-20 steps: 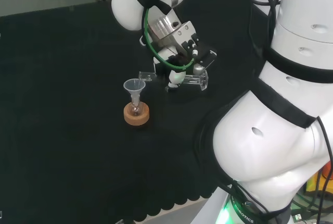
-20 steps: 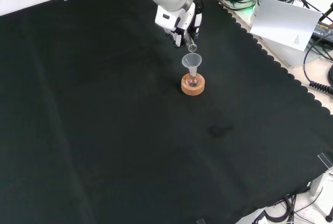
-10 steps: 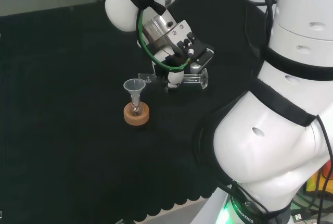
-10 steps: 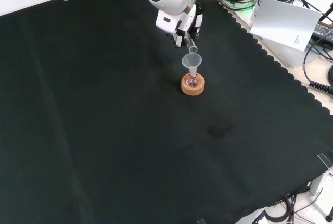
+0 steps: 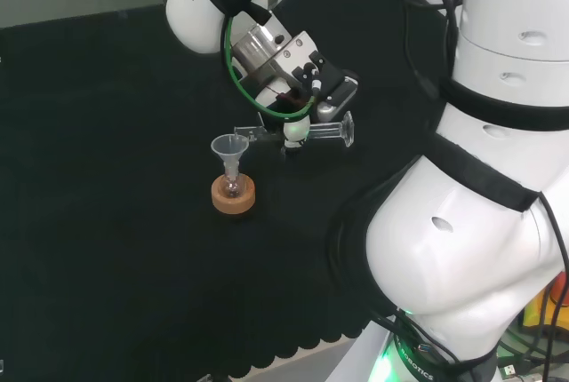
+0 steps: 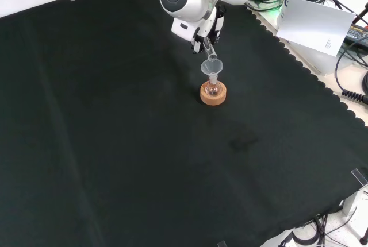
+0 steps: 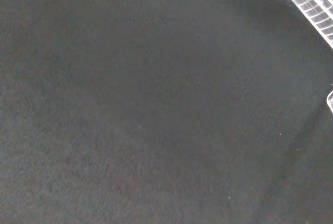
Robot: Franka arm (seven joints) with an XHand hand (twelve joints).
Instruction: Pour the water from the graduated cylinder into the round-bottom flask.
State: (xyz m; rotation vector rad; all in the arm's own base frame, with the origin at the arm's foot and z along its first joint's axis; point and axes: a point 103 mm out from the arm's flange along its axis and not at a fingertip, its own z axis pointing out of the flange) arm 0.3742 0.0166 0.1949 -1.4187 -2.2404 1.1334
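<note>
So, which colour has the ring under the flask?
The ring is light brown, like cork; the head view shows it best.

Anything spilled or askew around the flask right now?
Nothing stands out. The robot hand holds the graduated cylinder tipped about level, mouth over the funnel in the round-bottom flask, which sits upright on its cork ring. No spill shows on the cloth.

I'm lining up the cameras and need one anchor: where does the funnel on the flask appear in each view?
Head view: the funnel is left of centre, just left of the hand.
Front view: the funnel is above centre, right below the hand.
Wrist view: I cannot make it out against the black cloth.
Shared landmark: the cork ring beneath it.
</note>
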